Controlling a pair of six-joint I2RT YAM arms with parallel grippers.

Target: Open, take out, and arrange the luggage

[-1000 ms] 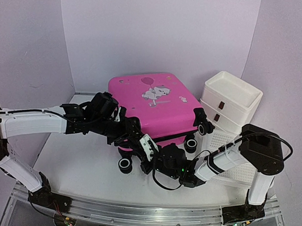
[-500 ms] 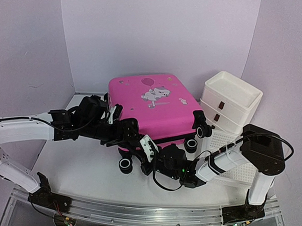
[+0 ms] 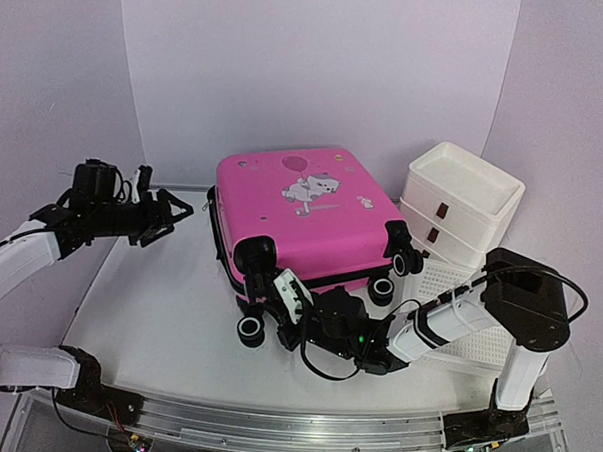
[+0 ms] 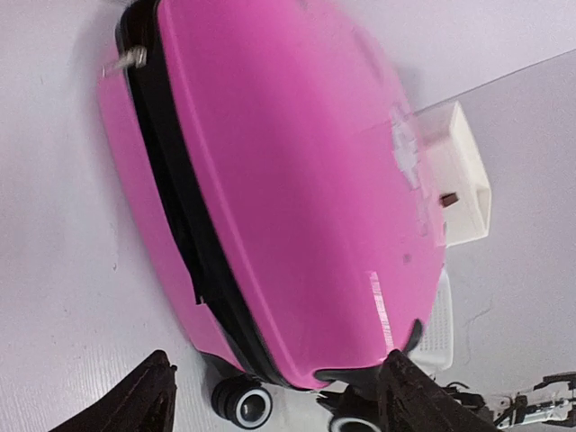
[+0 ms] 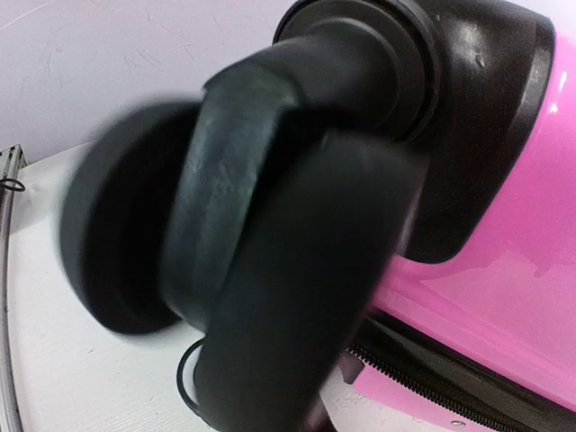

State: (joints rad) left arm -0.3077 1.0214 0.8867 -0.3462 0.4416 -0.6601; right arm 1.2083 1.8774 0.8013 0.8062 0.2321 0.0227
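Observation:
The hot-pink luggage (image 3: 302,211) lies flat in the middle of the table with its cartoon print up and its black wheels (image 3: 252,329) toward me. In the left wrist view the luggage (image 4: 297,180) shows its black zip band (image 4: 171,189) and a metal zip pull (image 4: 126,61) at the far corner. My left gripper (image 3: 164,212) hangs open and empty, well left of the case, apart from it; the left gripper (image 4: 281,400) points at it. My right gripper (image 3: 283,303) sits low against the near-left corner, shut; a blurred wheel (image 5: 270,252) hides its fingers and whatever they touch.
A white drawer stack (image 3: 458,203) stands right of the case, with a white mesh basket (image 3: 458,313) in front of it under the right arm. Lilac walls close in the back and both sides. A metal rail (image 3: 273,425) runs along the near edge.
My left arm has pulled back from the case's near-left corner to the far left and raised, its jaws opening wider. The right arm and the case have hardly moved.

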